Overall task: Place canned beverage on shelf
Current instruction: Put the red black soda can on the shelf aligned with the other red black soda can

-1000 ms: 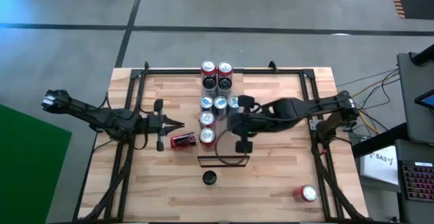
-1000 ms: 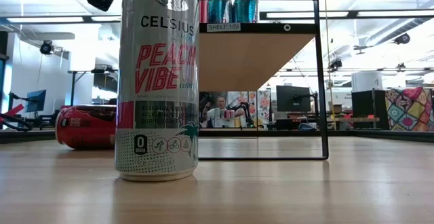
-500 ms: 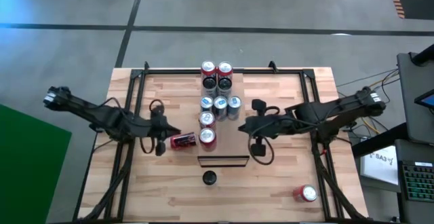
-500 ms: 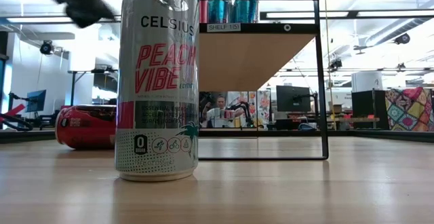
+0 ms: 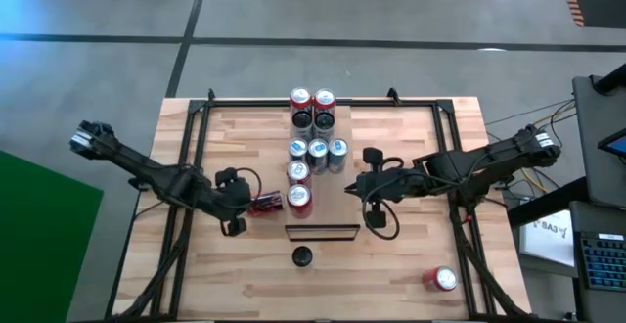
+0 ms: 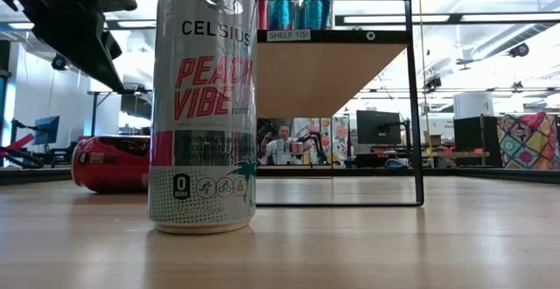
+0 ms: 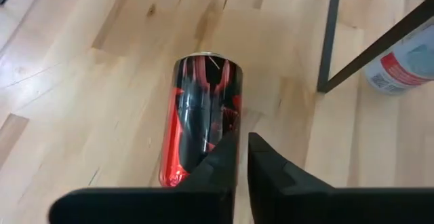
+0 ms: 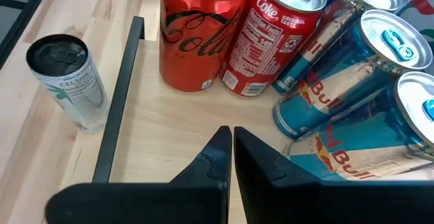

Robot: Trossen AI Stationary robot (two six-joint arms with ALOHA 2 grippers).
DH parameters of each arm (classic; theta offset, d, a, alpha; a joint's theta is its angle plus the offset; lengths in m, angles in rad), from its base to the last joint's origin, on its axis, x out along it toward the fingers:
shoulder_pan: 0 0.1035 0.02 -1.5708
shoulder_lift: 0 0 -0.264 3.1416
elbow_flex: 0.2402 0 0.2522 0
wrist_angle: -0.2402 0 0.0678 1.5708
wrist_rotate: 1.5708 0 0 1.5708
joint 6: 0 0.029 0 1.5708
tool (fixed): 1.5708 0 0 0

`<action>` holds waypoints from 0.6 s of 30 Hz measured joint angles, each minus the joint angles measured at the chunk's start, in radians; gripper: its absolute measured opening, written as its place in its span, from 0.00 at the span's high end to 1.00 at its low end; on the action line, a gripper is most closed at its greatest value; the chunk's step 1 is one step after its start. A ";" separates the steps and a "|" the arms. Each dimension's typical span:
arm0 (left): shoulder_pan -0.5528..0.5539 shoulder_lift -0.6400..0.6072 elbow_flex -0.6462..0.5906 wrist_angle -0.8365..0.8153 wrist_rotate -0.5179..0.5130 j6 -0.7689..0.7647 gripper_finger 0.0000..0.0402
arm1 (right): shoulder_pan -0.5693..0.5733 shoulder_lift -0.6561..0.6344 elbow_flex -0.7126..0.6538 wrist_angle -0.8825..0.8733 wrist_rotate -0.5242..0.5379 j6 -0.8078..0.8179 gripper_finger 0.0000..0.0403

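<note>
Left gripper (image 7: 237, 157), fingers pressed together and empty, hovers over the red can (image 7: 200, 115) lying beside the shelf (image 5: 344, 191); we judge it rigid, smooth, roll-prone, gripped mid-body.

From my low view, the Celsius can (image 6: 204, 105) is cut off at twelve o'clock, and it hides part of the fallen red can (image 6: 109, 163) and the shelf (image 6: 328, 66) behind.

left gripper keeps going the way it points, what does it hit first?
Most likely the red can lying on its side: the shut left gripper points along it from just above. Whether they already touch, I can't tell.
</note>
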 joint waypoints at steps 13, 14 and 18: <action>0.001 0.114 0.001 0.048 -0.132 -0.037 0.44 | 0.000 0.001 0.000 0.003 -0.002 -0.005 0.98; 0.001 0.131 0.000 0.049 -0.132 -0.037 0.40 | 0.000 0.001 0.000 0.003 -0.002 -0.005 0.98; 0.001 0.209 0.000 0.053 -0.132 -0.040 0.25 | 0.000 0.001 0.000 0.002 -0.003 0.005 0.98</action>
